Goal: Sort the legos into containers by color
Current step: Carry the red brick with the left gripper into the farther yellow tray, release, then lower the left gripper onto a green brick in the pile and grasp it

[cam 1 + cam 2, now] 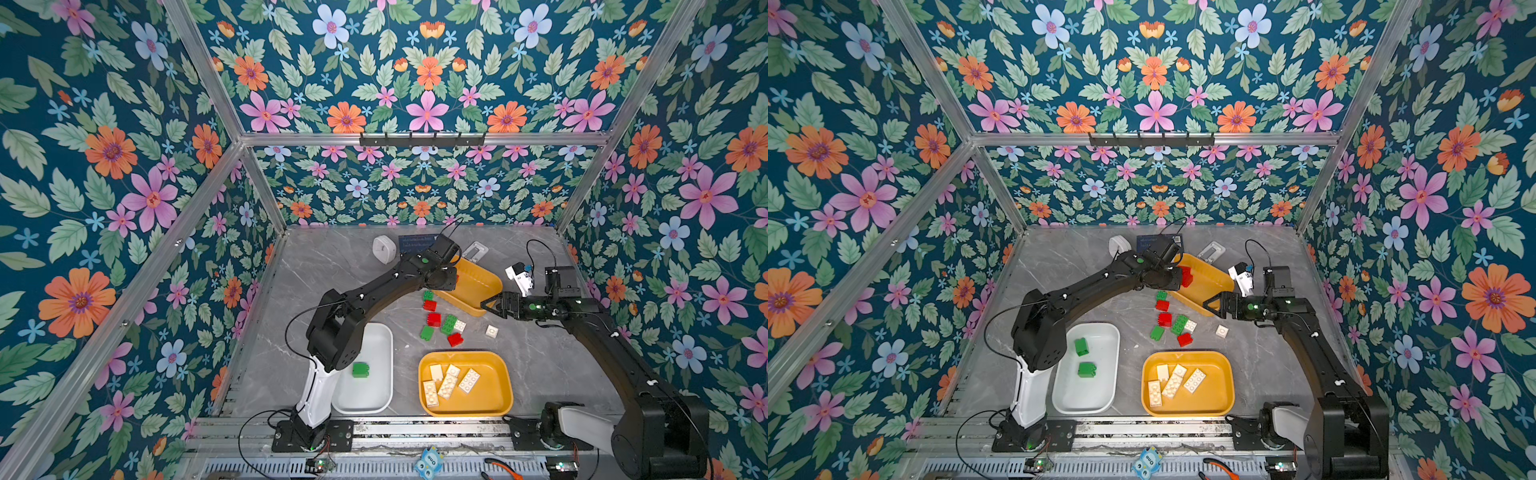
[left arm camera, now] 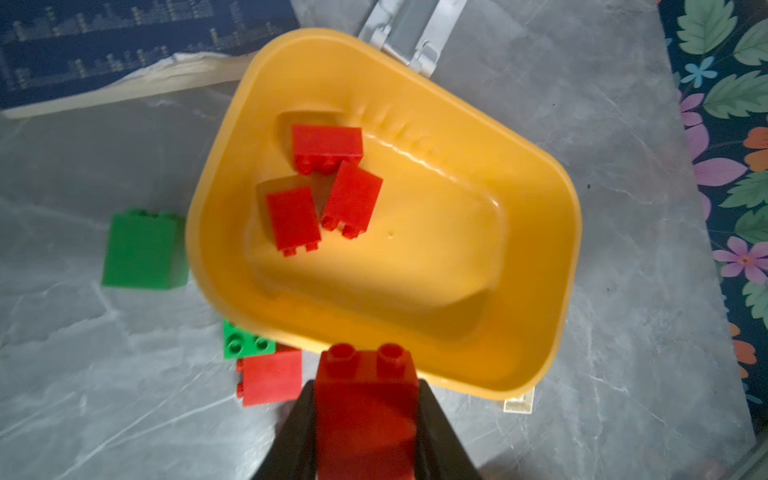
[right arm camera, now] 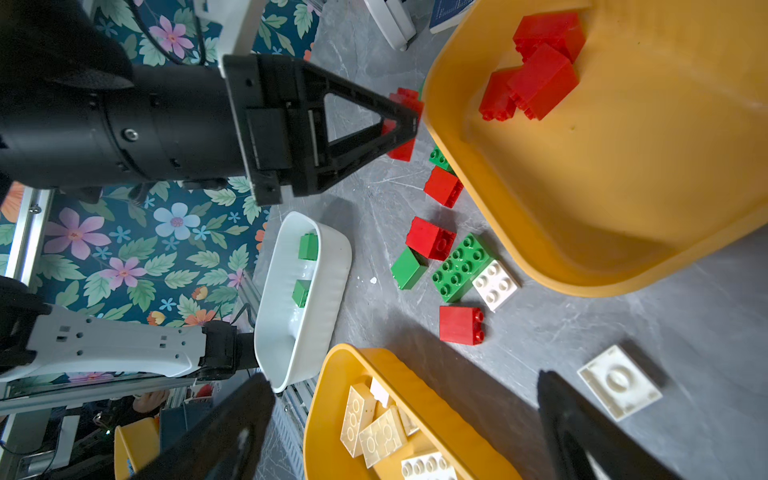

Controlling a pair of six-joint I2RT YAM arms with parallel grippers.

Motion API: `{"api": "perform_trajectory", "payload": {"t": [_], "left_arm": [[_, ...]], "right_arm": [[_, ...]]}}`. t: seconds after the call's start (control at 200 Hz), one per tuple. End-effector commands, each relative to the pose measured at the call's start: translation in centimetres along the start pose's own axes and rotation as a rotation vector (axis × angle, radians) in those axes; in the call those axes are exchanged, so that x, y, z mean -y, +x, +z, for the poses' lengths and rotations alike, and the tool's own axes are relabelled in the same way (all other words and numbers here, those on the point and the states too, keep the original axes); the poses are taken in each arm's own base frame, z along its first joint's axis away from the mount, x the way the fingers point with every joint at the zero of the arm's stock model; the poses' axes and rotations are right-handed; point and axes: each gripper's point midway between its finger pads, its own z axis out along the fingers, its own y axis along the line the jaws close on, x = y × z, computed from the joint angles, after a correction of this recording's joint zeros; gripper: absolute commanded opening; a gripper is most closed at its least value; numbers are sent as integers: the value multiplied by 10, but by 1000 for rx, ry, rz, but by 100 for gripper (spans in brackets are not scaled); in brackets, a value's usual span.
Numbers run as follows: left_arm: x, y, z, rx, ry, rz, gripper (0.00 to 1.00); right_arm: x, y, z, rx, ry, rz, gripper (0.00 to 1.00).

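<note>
**Nearest your side**
- The near mustard tub (image 1: 492,401) holds several cream bricks (image 1: 448,384). They lie flat and close together in its left half.
- The white tub (image 1: 1096,399) sits just left of it, partly under the left arm's elbow. You have two green bricks (image 1: 1086,369) in it.

**Mid-table, on the grey marble table (image 1: 332,282)**
- The loose bricks (image 1: 433,319) number three red and three green in both top views, plus two cream.
- The green oblong brick (image 1: 449,324) touches a cream square brick (image 1: 459,326).
- A flat cream plate (image 1: 491,331) lies apart, to the right of the cluster.

**Above the table**
- Your right gripper (image 3: 401,378) has its fingers spread wide with nothing between them. It hovers by the near right corner of the far tub, with the cream plate near it.

**Farther back**
- The far mustard tub (image 1: 486,286) holds three red bricks (image 2: 351,197), lying on their sides and bunched toward its left end.
- Your left gripper (image 2: 365,399) is clamped on a held red brick (image 2: 365,374), studs pointing away from the wrist. It sits at that tub's left rim.
- A lone green brick (image 2: 143,249) lies just beside the tub's outer wall.

**Farthest back**
- A white rounded gadget (image 1: 384,248) and a dark card (image 1: 415,243) sit near the back wall.
</note>
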Motion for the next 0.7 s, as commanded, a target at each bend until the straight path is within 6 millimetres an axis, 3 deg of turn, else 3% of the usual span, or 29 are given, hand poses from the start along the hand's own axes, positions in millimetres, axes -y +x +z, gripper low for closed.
{"api": "perform_trajectory", "payload": {"t": [0.0, 0.165, 0.285, 0.41, 0.52, 0.695], "left_arm": [[13, -10, 11, 12, 50, 56, 33], [13, -9, 36, -5, 56, 91, 37], [12, -14, 41, 8, 47, 91, 57], [9, -23, 32, 30, 38, 90, 71], [0, -31, 15, 53, 7, 121, 74], [-41, -34, 3, 39, -84, 173, 74]], "right_arm": [[-1, -5, -3, 15, 11, -15, 99], [-1, -2, -5, 12, 20, -20, 99], [-2, -1, -6, 13, 20, -23, 99], [-2, 0, -6, 11, 20, -21, 99], [-3, -1, -6, 11, 15, -20, 99], [-3, -3, -4, 7, 1, -14, 99]]}}
